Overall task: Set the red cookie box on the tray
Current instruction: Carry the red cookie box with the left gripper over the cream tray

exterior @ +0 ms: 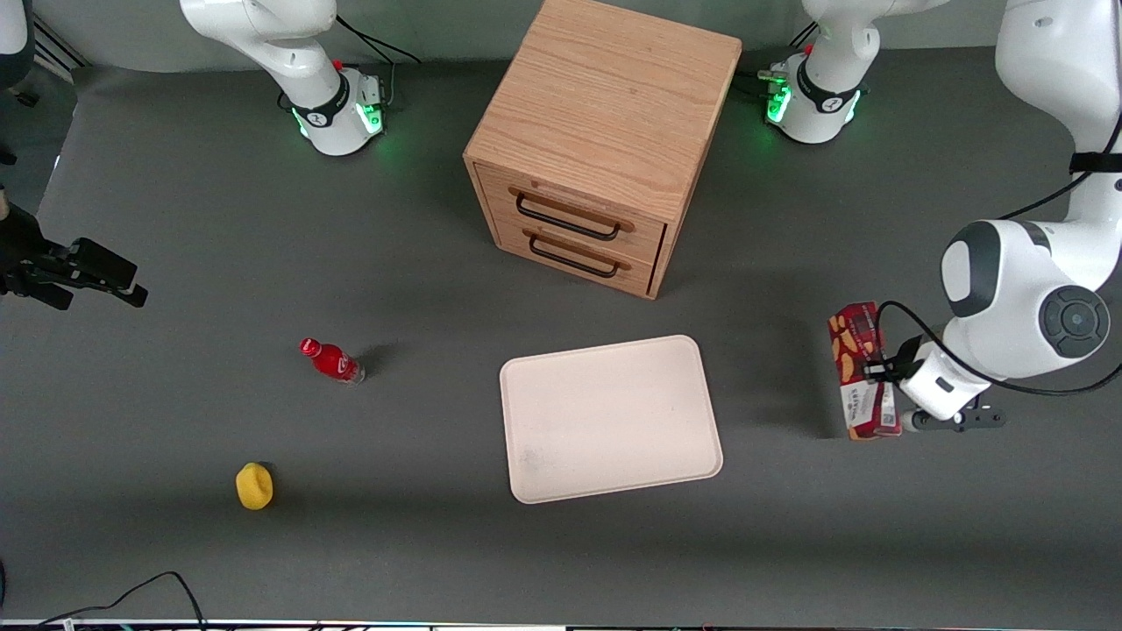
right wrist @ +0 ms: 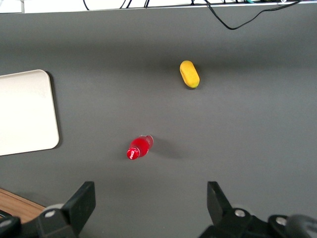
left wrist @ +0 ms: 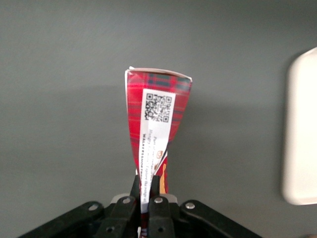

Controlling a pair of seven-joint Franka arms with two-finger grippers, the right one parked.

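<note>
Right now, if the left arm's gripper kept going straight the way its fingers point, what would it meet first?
The gripper is shut on the long dark-red cardboard cookie box, so the box leads. Past the box only bare grey table shows; the pale cream tray lies off to the side. Depth is unclear, but that table looks first.

The left arm reaches down at the working arm's end of the worktop, elbow bent and wrist angled toward the parked arm's end. Its gripper [exterior: 877, 372] [left wrist: 144, 184] sits above the worktop, both fingers [left wrist: 154, 182] pressed close together, clamped on the red cookie box [exterior: 861, 372] [left wrist: 156, 124]
</note>
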